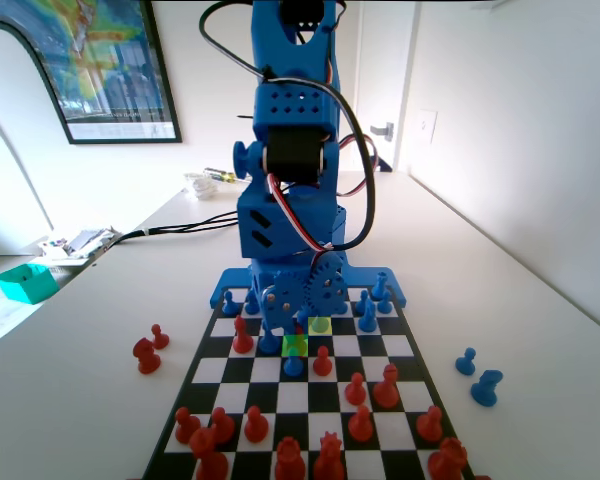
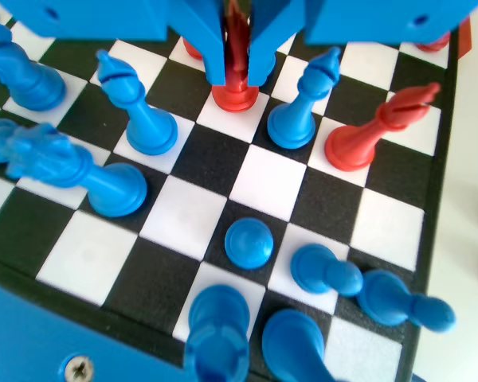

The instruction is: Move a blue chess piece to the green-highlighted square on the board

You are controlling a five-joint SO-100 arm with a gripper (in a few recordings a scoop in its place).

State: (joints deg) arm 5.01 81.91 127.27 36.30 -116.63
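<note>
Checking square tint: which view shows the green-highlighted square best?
Fixed view. The green-highlighted square reads bright green there, just below the blue arm, beside a paler yellow-green square. In the wrist view the board shows just black and white squares, untinted.

- No legible text, labels, brands or numbers in either view.
- Framed poster (image 1: 100, 65) on the wall, fixed view: coloured graphic, with a strip of print along its lower edge too small to read.
</note>
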